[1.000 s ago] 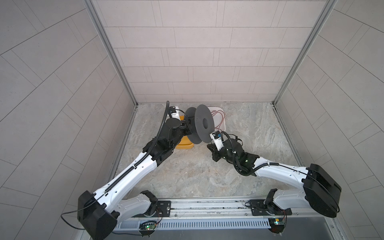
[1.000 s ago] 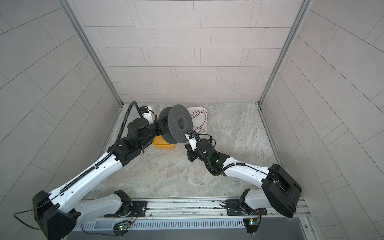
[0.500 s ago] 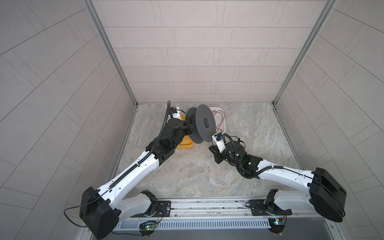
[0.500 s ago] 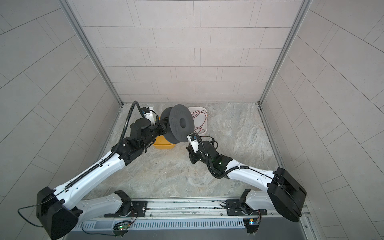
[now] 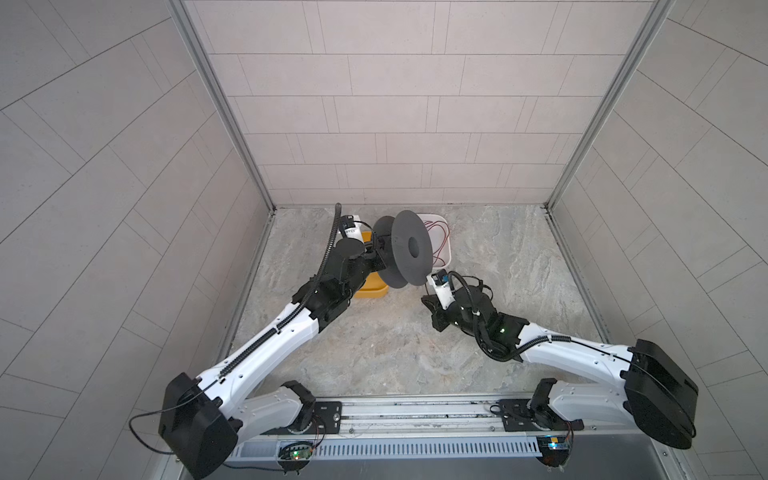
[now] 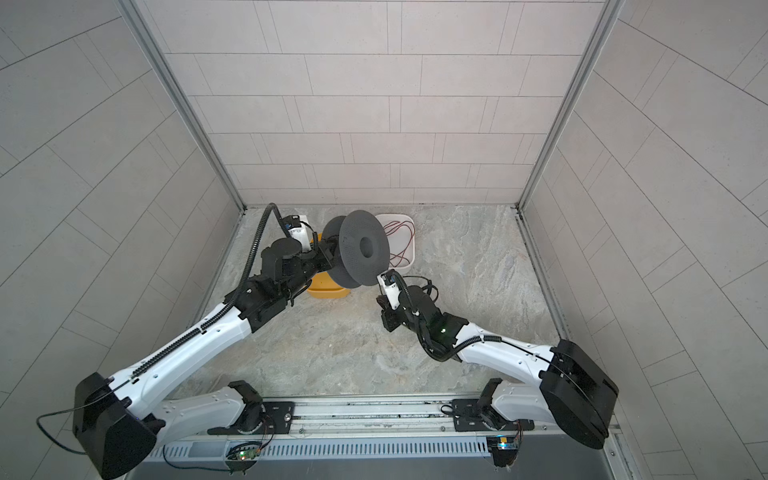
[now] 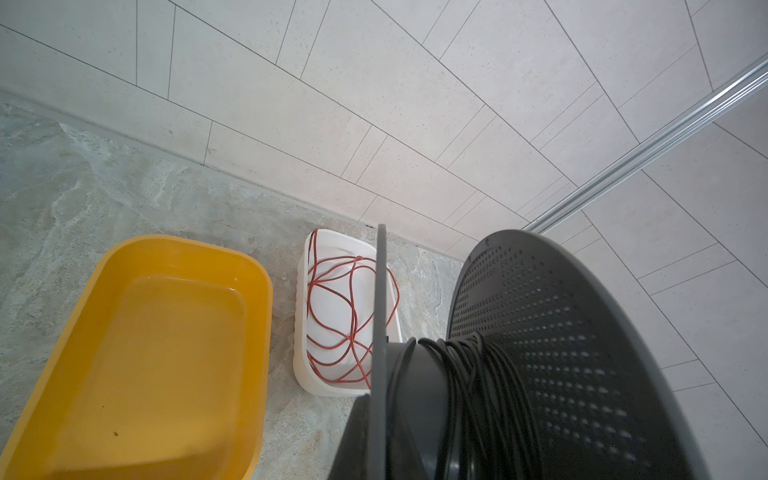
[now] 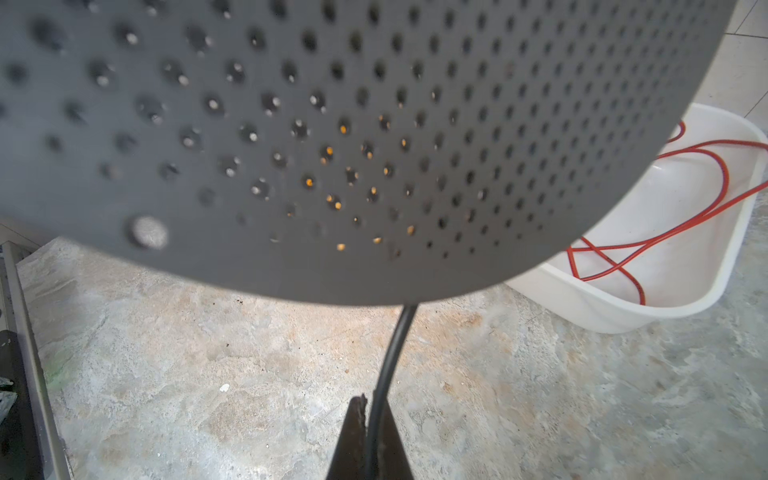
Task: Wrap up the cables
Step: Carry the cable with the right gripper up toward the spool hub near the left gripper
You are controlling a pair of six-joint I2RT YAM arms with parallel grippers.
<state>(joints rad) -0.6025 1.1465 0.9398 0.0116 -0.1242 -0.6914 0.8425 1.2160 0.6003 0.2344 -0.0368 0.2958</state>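
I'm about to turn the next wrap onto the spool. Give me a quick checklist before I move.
1. Right gripper shut on cable: ok, pinched between the jaws.
2. Left gripper holding spool: ok, held off the floor.
3. Cable's run to the hub: cannot tell, it passes behind the flange.
4. Turns on the hub: ok, all between the flanges, bunched toward one of them.
5. Loose cable left to wind: cannot tell, no tail in view.
6. Red wire out of the way: ok, lying inside the white tray.
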